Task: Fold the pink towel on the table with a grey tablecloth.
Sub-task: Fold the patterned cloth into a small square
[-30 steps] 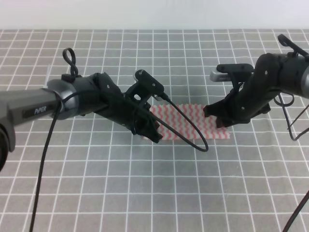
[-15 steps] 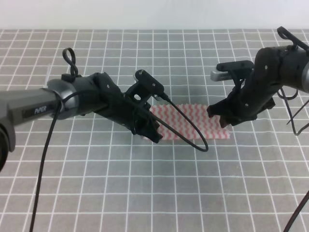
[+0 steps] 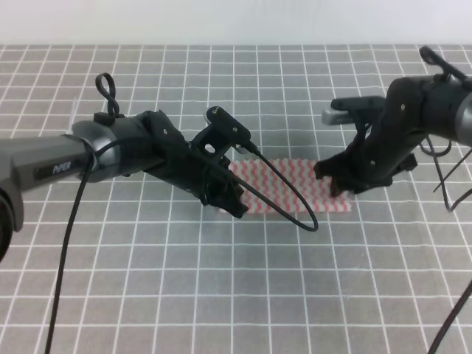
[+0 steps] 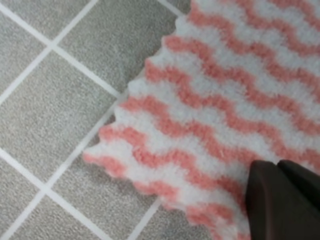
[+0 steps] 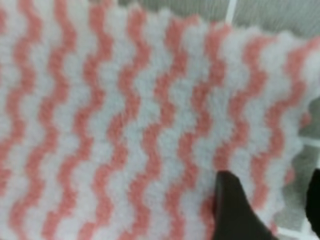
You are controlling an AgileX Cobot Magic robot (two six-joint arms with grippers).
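Underneath, grey gridded tablecloth (image 3: 221,295); pink towel (image 3: 295,188) flat.

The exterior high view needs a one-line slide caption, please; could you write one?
Left gripper and right gripper meet opposite ends of the pink towel on the grey tablecloth.

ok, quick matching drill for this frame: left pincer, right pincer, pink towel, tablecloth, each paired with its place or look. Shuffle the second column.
Things:
1. left pincer
2. right pincer
3. pink towel
4. grey tablecloth

Descriptions:
A. flat on the table between the two arms
B. at the towel's right edge in the high view
C. white grid lines, under everything
D. at the towel's left near corner in the high view

Pairs: 1-D, 2-B, 3-A, 4-C
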